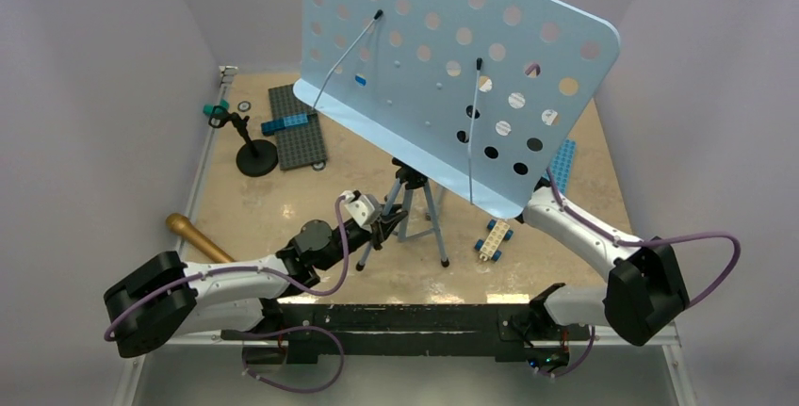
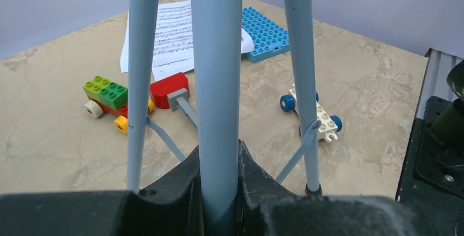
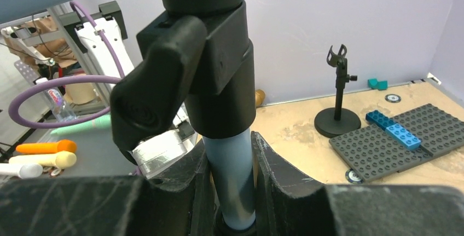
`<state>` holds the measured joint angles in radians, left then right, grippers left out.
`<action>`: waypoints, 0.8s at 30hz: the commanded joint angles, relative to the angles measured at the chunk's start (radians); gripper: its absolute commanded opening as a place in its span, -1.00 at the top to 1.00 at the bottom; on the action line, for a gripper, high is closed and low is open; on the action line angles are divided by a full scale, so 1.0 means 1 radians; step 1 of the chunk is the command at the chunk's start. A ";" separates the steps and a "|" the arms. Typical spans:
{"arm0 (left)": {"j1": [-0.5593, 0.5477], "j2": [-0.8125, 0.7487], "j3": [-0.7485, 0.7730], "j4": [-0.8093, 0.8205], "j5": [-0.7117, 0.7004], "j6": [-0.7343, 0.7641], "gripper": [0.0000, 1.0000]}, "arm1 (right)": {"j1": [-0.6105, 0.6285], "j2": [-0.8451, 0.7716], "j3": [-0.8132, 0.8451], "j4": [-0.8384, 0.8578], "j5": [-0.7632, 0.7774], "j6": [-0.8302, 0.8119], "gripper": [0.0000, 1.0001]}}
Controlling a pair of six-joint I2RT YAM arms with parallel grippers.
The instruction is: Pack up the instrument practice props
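Left: gold-brown microphone [image 1: 193, 234] lies flat at the left edge of the counter [image 1: 283, 203], its long axis slanting from far left to near right and its near end hidden by the left arm. Black mic stand [image 1: 252, 150] stands upright on a round base, just beside a grey studded plate [image 1: 300, 128]. Centre: light-blue music stand [image 1: 452, 67], pole vertical, tripod legs splayed, perforated desk tilted. The left claw [image 2: 219, 165] pinches the pole between the legs. The right claw [image 3: 230, 162] pinches it under the black collar. White sheet-music pages [image 2: 169, 33] lie flat beyond the legs.
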<state>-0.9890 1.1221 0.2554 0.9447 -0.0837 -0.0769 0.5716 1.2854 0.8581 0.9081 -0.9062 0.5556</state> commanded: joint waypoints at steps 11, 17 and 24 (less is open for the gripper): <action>-0.034 -0.059 0.079 0.049 -0.060 -0.117 0.85 | 0.065 -0.039 -0.058 -0.153 -0.073 0.007 1.00; -0.049 -0.042 0.014 0.077 -0.083 -0.151 1.00 | 0.065 -0.053 -0.151 -0.214 -0.045 -0.074 1.00; -0.068 0.000 -0.022 0.136 -0.092 -0.179 0.62 | 0.065 -0.045 -0.205 -0.222 -0.032 -0.086 1.00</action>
<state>-1.0508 1.1130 0.2428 0.9276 -0.1345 -0.0917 0.6159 1.2015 0.7532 0.9035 -0.8234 0.4389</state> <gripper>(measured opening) 0.217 0.271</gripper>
